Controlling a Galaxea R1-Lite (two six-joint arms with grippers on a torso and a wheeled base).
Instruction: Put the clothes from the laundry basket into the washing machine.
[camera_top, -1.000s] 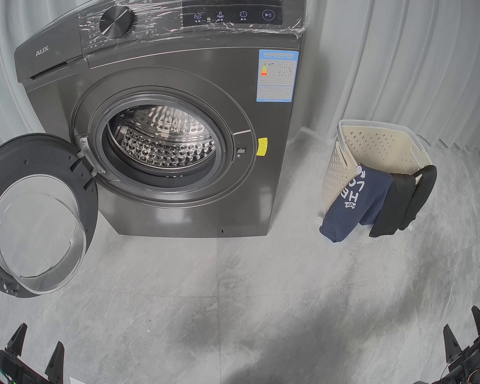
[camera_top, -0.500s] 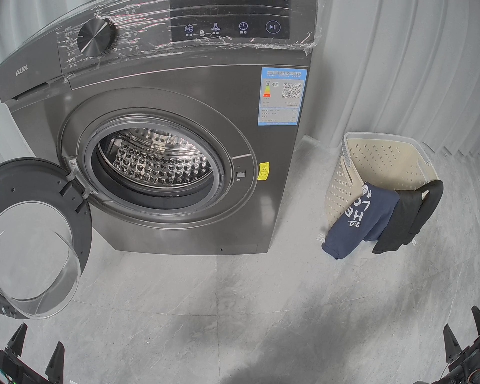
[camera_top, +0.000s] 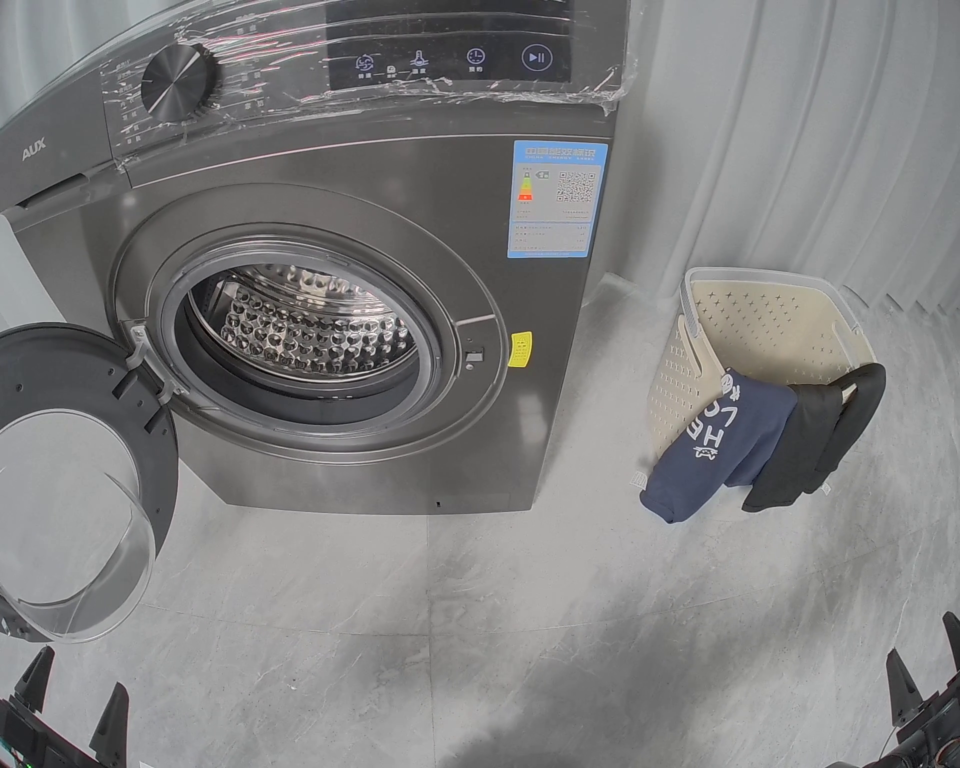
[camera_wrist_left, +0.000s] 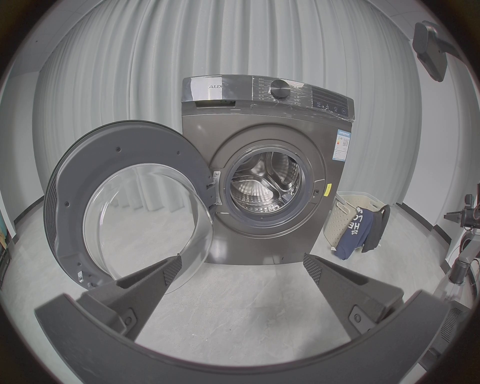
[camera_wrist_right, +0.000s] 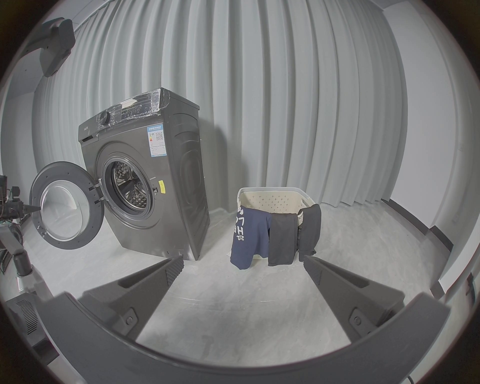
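Note:
A grey front-loading washing machine (camera_top: 380, 330) stands ahead on the left, its round door (camera_top: 75, 480) swung wide to the left and its steel drum (camera_top: 300, 325) bare. To its right a cream laundry basket (camera_top: 770, 310) sits on the floor. A navy garment (camera_top: 720, 445) with white print and a black garment (camera_top: 815, 430) hang over its front rim. My left gripper (camera_top: 72, 695) is open at the lower left, far from the machine. My right gripper (camera_top: 925, 665) is open at the lower right, well short of the basket (camera_wrist_right: 272, 200).
Grey tiled floor (camera_top: 500, 620) spreads between me and the machine. Pale pleated curtains (camera_top: 800, 130) hang behind the basket and machine. The open door (camera_wrist_left: 130, 200) juts out over the floor on the left.
The whole head view has shifted: the machine and basket sit lower and larger in the picture, so the camera has come nearer. Both grippers keep the same place and stay open.

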